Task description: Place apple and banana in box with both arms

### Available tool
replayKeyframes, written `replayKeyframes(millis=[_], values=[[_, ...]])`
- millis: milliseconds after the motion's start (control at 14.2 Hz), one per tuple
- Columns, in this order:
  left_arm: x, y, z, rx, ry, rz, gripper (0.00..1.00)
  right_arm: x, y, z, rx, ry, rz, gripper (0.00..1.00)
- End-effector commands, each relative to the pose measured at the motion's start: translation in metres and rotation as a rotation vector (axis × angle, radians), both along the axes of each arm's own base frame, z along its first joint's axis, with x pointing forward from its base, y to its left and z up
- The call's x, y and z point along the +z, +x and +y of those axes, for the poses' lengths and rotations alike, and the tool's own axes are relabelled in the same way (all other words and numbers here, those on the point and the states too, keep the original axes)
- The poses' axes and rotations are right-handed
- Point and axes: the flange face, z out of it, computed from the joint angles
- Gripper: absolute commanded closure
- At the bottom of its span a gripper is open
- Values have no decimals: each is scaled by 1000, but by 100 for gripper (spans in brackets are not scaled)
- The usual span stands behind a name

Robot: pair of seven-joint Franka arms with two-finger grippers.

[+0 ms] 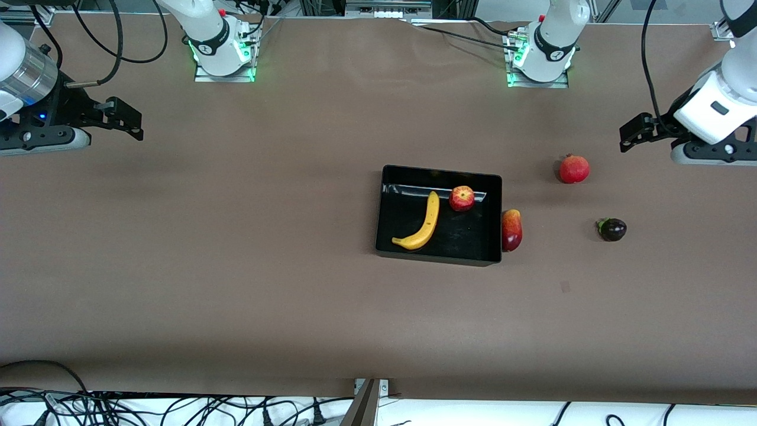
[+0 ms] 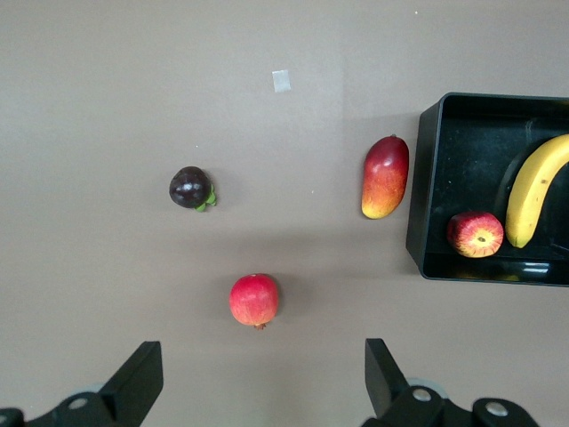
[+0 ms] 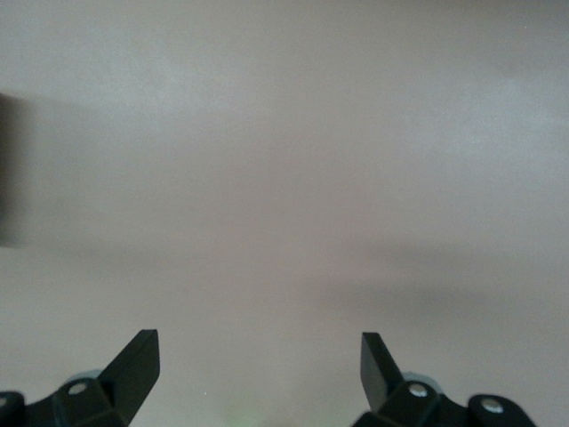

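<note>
Yellow banana [image 1: 421, 225] and apple [image 1: 462, 198] lie in our box [image 1: 384, 177], left gripper [image 2: 258, 378] and right gripper [image 3: 258, 369] spread, empty over bare table at its ends, so seemingly only a needless reach nudging the box could spill them.

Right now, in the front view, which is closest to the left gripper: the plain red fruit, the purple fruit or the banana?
From the left gripper:
1. Plain red fruit, on the bare table.
2. Purple fruit, nearer the camera.
3. Banana, inside the box.
</note>
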Motion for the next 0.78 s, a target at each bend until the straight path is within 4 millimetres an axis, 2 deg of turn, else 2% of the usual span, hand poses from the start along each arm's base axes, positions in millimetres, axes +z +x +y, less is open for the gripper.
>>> replayKeyframes(millis=[0, 706], values=[[2, -2, -4, 0, -1, -9, 0, 4, 1, -1, -3, -15, -4, 0], [7, 4, -9, -5, 4, -2, 0, 4, 1, -1, -3, -15, -4, 0]])
